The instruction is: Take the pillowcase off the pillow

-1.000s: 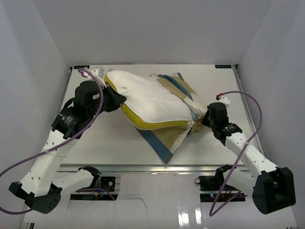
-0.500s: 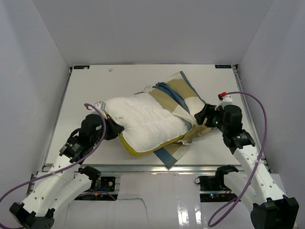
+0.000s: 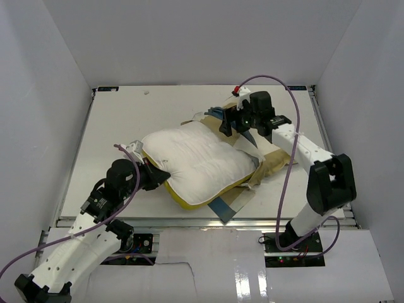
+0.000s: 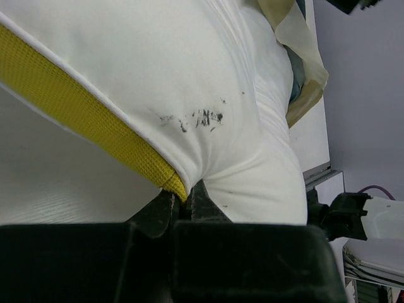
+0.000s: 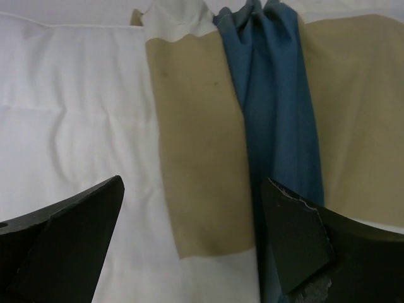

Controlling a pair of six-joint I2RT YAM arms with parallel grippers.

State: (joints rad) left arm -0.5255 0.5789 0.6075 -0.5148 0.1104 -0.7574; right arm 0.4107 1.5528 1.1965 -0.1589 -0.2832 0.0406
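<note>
The white pillow [image 3: 202, 161] with yellow piping [image 4: 82, 113] lies in the middle of the table. Most of it is bare. The tan, blue and cream pillowcase [image 3: 273, 158] is bunched over its far right end and trails out underneath at the front. My left gripper [image 3: 159, 175] is shut on the pillow's near left corner; the left wrist view shows the jaws [image 4: 182, 197] pinching white cloth and piping. My right gripper [image 3: 226, 126] hangs open above the pillowcase at the pillow's far edge, with tan and blue fabric [image 5: 196, 158] below and nothing between its fingers.
White walls enclose the table [image 3: 120, 126] on the left, back and right. A metal rail [image 3: 189, 221] runs along the near edge. Purple cables loop from both arms. A blue border strip [image 3: 222, 208] of the case reaches close to the rail.
My right gripper opened, let go of the pillowcase and swung from the pillow's right end to its far side. The left gripper, still shut, lowered the pillow and brought it nearer.
</note>
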